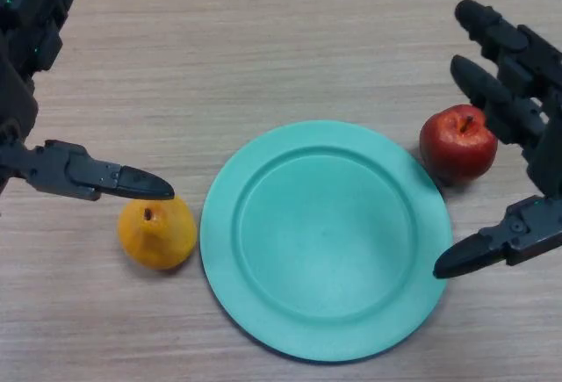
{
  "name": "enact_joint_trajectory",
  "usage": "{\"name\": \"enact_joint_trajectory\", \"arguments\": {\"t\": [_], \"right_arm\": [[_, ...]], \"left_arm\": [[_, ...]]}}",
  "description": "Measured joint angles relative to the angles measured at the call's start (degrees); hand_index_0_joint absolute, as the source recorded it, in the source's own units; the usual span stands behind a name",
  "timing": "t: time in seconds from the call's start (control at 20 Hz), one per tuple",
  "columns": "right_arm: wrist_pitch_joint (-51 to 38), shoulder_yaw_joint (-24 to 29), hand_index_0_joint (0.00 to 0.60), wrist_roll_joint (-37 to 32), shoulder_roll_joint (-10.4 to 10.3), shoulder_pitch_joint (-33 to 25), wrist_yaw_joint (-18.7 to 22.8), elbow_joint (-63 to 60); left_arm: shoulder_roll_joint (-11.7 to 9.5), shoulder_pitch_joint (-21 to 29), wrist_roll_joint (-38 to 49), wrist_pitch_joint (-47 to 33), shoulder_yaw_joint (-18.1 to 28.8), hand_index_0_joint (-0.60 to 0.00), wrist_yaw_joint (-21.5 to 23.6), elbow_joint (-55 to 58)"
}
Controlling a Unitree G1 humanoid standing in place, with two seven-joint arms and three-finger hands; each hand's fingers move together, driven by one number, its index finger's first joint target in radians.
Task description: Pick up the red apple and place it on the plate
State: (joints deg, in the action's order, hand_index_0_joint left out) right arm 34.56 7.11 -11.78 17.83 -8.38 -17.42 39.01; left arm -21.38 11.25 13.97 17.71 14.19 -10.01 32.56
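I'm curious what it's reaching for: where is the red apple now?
In the head view, the red apple sits on the table at the right, just beside the green plate rim, near the open right hand.

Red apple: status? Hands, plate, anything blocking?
Right hand open beside round red apple, not gripping. Left hand open, over yellow pear. Apple on wooden table, touching empty round teal plate. Nothing blocking.

I saw a light wood-grain bench (290, 39) carrying three things: a teal plate (325, 241) in the near middle, a red apple (457, 143) touching its far right rim, and a yellow pear (158, 233) just left of it.
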Motion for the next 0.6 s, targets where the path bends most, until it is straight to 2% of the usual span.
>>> {"name": "enact_joint_trajectory", "arguments": {"t": [0.05,0.15,0.4,0.6], "right_arm": [[0.0,0.0,0.0,0.0,0.0,-0.1,2.0,-0.1],[-0.2,0.0,0.0,0.0,0.0,-0.3,3.4,-0.2],[-0.7,0.0,0.0,-0.3,-0.1,-0.4,3.9,-0.5],[-3.3,0.5,0.0,-0.4,0.1,-2.4,4.0,-7.1]], "left_arm": [[-0.1,0.0,0.5,0.0,0.1,0.0,0.0,0.3],[-0.1,-0.4,0.7,0.0,0.2,0.0,0.0,0.3],[-0.1,-1.8,1.2,1.9,0.4,0.0,0.0,0.9],[-0.5,-1.8,1.2,2.0,0.7,0.0,0.0,1.6]]}}
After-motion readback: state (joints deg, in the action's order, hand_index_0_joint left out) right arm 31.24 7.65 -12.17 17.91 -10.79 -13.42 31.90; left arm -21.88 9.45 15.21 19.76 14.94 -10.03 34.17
